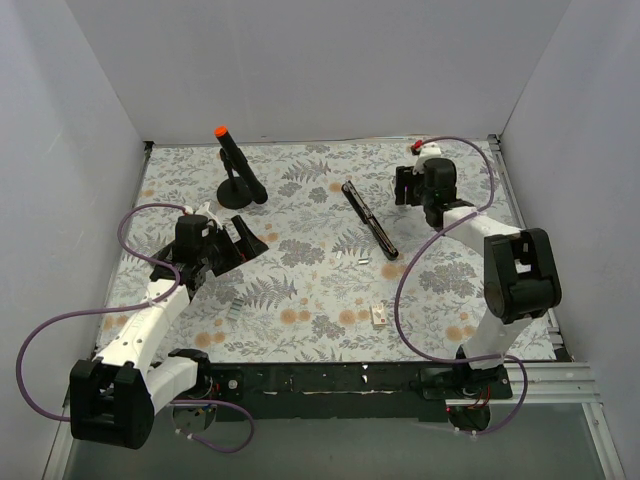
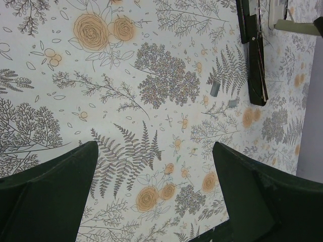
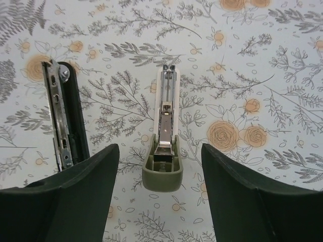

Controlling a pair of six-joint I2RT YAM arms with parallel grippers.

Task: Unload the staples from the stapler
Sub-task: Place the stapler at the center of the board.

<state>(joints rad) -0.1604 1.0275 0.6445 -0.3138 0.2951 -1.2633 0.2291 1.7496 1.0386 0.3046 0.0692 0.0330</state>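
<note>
Right jaws released, nothing gripped. A small olive-and-white part [image 3: 164, 136] lies flat on the bench [image 3: 262, 60] in the gap between them, clear of both fingers. We see the stapler [image 3: 65, 116] just outside the finger on the wrist view's left, silver channel facing up. Left jaws spread wide over the bench, empty; the stapler lies well ahead of them, off to one side.

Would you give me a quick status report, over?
Left tool open, empty. Right tool open over olive part. Stapler lying open beside it. Nothing blocking.
</note>
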